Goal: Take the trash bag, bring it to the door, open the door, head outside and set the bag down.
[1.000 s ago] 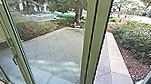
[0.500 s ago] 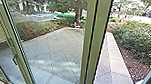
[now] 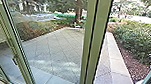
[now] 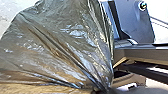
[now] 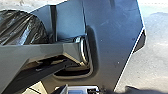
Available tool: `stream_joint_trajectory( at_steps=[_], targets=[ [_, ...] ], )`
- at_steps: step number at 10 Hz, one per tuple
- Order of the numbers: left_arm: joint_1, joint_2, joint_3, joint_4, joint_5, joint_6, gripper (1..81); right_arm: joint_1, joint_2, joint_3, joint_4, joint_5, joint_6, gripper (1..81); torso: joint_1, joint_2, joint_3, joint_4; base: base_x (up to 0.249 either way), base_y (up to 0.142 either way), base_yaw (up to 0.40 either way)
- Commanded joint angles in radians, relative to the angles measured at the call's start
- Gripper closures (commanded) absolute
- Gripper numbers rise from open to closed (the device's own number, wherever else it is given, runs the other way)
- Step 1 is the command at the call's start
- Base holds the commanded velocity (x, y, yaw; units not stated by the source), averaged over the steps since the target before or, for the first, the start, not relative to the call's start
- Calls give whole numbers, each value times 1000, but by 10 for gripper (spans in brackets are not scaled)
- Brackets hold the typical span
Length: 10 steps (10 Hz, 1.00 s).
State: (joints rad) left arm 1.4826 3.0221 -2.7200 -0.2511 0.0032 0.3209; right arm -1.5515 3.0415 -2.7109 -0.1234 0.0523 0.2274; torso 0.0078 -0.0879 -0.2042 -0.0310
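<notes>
Green-framed glass, with a thick upright post, stands in front of me in the head view, and a slanted door frame with a small dark fitting is at its left. In the left wrist view the dark, shiny trash bag spreads out wide. Its folds draw together at my left gripper, which is shut on the gathered plastic. Part of the same bag appears in the right wrist view, beyond the robot's jointed bar. How my right gripper stands cannot be made out.
Beyond the glass lies a paved yard, with a pale stone border along its right. Bushes and a mulch bed flank that border. A tree trunk rises farther back. Another green frame slants in at the lower right.
</notes>
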Motion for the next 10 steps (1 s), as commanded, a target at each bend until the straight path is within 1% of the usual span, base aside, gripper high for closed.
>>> stream_joint_trajectory(
  at_steps=[1,4,10],
  targets=[
    [-43,-2,-1,3,70,9,811,29,6,7,-10,-58,-7,10,0,0,0,0,0,0,0],
    [-43,-2,-1,1,70,9,811,29,6,7,-10,-58,-7,10,0,0,0,0,0,0,-135],
    [-43,-5,-1,1,70,9,811,27,6,8,-10,-58,-7,10,0,0,0,0,0,0,-209]
  ],
)
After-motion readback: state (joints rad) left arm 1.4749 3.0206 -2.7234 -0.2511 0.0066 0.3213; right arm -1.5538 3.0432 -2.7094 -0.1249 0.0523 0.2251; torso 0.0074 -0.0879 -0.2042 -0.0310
